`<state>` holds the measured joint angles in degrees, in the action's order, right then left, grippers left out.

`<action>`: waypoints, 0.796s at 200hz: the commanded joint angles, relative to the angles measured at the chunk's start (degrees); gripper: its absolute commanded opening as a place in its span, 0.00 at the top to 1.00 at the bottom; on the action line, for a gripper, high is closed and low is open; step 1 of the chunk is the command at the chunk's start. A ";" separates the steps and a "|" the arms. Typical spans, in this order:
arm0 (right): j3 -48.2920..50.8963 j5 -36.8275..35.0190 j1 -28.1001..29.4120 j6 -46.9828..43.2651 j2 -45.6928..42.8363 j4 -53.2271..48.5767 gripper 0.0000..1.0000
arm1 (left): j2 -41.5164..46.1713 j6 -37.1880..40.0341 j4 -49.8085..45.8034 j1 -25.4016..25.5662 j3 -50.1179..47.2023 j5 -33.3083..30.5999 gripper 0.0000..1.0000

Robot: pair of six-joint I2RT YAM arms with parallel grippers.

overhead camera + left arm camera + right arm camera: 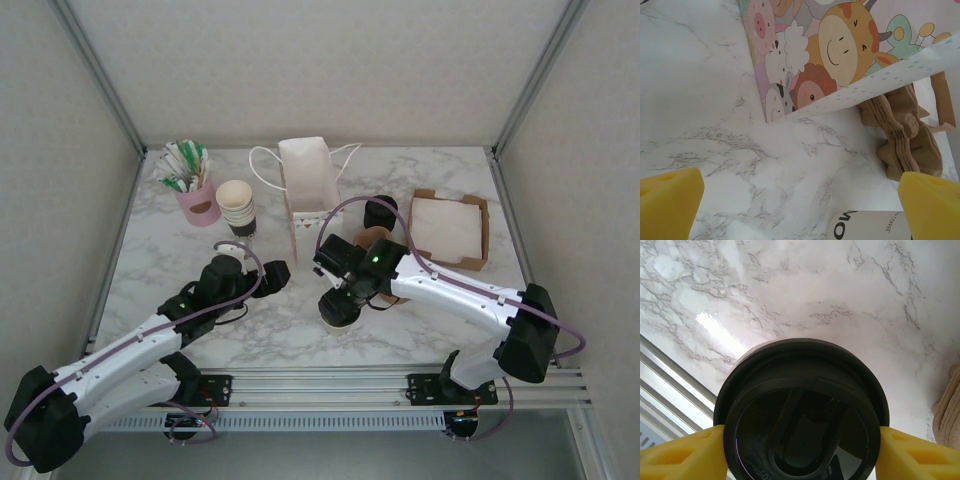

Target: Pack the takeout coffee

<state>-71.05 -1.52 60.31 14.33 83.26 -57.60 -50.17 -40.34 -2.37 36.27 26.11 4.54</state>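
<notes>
Toward table (280, 340) front edge, mid-width: right gripper (800, 452) clamps takeout coffee (800, 390) at lid rim, upright, likely against spills. Left gripper (800, 200) spread wide, empty, beside cartoon paper bag (810, 50), probably to steady it.

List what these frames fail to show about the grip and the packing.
Right wrist: the body of the takeout coffee is hidden under its own lid; resting or lifted, cannot tell.
Top external: the right gripper covers most of that cup.
Left wrist: lettering on a pale cup is cut off by the bottom edge.
Top external: the inside of the paper bag is too small to make out.
</notes>
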 commanded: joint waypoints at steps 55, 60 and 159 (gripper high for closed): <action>-1.04 0.55 1.29 0.96 1.30 0.50 0.32 | 0.89 -0.36 0.95 -0.50 -1.06 -1.20 0.00; -1.02 0.51 1.30 0.94 1.37 0.55 0.32 | 0.88 -0.36 0.93 -0.50 -1.02 -1.20 0.00; -1.04 1.08 2.07 1.32 2.41 0.83 0.32 | 0.89 -0.27 1.05 -0.50 -1.32 -1.28 0.00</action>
<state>-71.05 -1.34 61.45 14.76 84.77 -56.58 -50.17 -40.34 -2.33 36.27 25.26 4.51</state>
